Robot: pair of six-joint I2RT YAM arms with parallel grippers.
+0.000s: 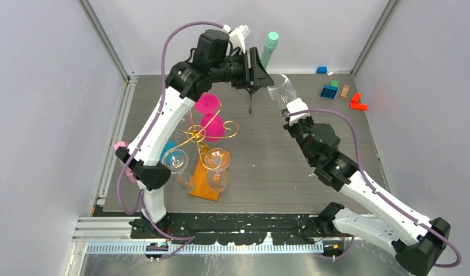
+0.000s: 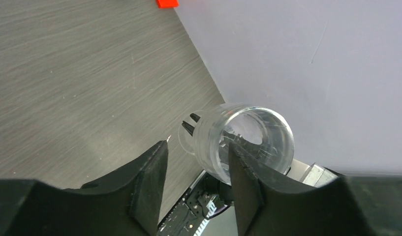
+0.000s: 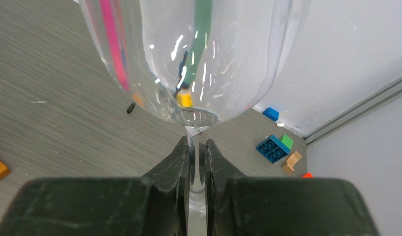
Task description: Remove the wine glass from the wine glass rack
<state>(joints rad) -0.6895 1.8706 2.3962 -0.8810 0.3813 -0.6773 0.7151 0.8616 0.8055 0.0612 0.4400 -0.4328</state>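
Clear wine glass [image 1: 281, 90] pinched at the stem by right fingers [image 3: 175, 169]

We look into a lab test cell: plain grey walls [image 1: 37, 86] and aluminium framing [image 1: 106, 41] enclose a grey bench [image 1: 267, 161].

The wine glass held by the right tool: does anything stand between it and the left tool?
Nothing visible does. The left tool is open, and the wine glass lies just past its fingertips with only air between them. The right tool is shut on the stem, outside that gap.
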